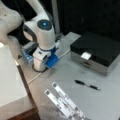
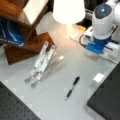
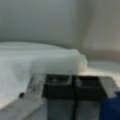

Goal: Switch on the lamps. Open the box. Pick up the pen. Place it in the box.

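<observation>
Jaws: in the wrist view the gripper (image 3: 75,91) shows two dark fingers (image 3: 58,87) pressed together at the lower middle of the frame, a thin seam between them, nothing held.
Gripper position: pointed down at the table; pale surface fills the wrist view ahead of the fingers.
Arm: the white arm (image 1: 42,32) with blue fittings stands upper left in a front view, upper right in a front view (image 2: 101,20).
Lamp: shade glowing at the top centre of a front view.
Box: the box (image 1: 97,52) sits at right, black lid down, white latch (image 1: 85,55) on its front face; in a front view only a black corner (image 2: 107,100) shows at lower right.
Pen: the pen (image 1: 87,85) lies flat on the grey table (image 1: 105,100), in front of the box and apart from it; long axis runs upper left to lower right. In a front view (image 2: 72,88) it runs lower left to upper right.
Open room: bare table on all sides of the pen.
White bars: a pair of white bars (image 1: 65,102) lie lower centre, well apart from the pen; also seen at centre left (image 2: 41,62).
Edges: table edge runs along the left side; a wooden stand (image 2: 22,35) sits at upper left.
</observation>
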